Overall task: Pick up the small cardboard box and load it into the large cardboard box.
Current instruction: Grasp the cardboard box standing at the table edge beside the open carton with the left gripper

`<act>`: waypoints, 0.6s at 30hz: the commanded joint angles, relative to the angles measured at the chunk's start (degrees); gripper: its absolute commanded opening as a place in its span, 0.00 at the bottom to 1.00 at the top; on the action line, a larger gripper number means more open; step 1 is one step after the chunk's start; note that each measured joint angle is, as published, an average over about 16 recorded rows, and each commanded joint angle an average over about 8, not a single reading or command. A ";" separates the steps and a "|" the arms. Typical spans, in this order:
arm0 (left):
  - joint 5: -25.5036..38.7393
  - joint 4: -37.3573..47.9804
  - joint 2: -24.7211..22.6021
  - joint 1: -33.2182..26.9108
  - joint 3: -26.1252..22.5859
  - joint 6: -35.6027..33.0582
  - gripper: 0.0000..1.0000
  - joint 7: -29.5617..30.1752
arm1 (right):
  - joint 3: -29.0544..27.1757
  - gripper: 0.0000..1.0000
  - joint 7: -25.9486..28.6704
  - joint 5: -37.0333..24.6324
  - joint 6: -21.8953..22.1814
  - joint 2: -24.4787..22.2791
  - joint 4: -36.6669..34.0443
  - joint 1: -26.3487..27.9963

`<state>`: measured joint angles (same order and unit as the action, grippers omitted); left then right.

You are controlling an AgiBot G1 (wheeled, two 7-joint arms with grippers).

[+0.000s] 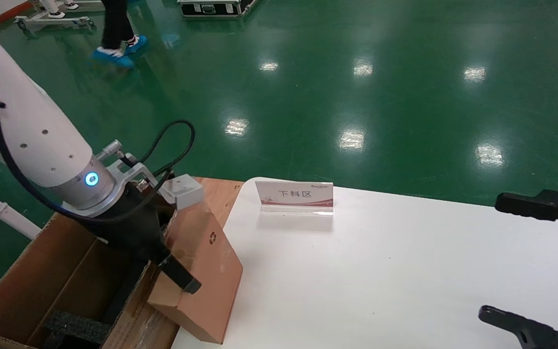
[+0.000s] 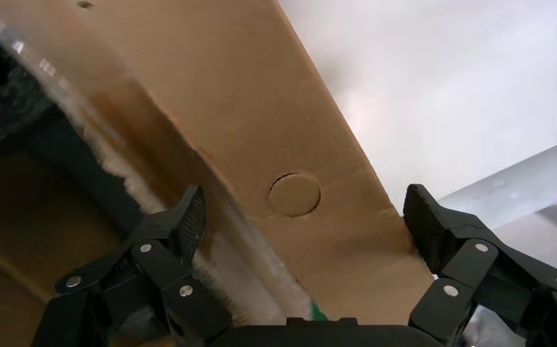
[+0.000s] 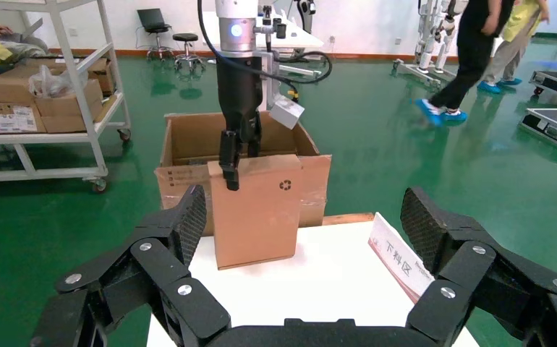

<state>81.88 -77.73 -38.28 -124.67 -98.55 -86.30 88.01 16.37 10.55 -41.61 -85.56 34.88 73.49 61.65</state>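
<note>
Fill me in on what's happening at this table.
The left gripper has its jaws open around the small cardboard box, which stands on edge, tilted, at the white table's left edge. The large cardboard box sits open just beyond that edge, nothing loaded yet. The right gripper waits open over the table's right side.

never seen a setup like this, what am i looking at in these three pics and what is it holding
This is a two-armed robot. One picture comes from its head, looking down at a white table; the other two come from cameras on its wrists. The left tool is open around the top edge of the small cardboard box, upright at the table's edge. Beside the table stands the large cardboard box, open, with black foam inside. The right tool is open and holds nothing, over the table's near side. A small sign also stands on the table.
</note>
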 commanded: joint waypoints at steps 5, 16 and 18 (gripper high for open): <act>1.01 0.03 -0.38 0.20 -0.92 -0.16 0.77 -0.09 | 0.00 0.74 0.00 0.01 0.01 -0.01 -0.01 -0.01; 0.54 0.01 -0.17 0.20 -0.39 -0.13 0.00 -0.12 | 0.01 0.00 -0.01 0.02 0.01 -0.01 -0.01 0.00; 0.48 0.01 -0.14 0.20 -0.33 -0.12 0.00 -0.13 | 0.01 0.00 -0.01 0.02 0.01 -0.01 -0.01 0.00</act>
<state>82.39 -77.72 -38.43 -124.47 -98.90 -86.41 87.88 16.38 10.54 -41.59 -85.54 34.87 73.48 61.65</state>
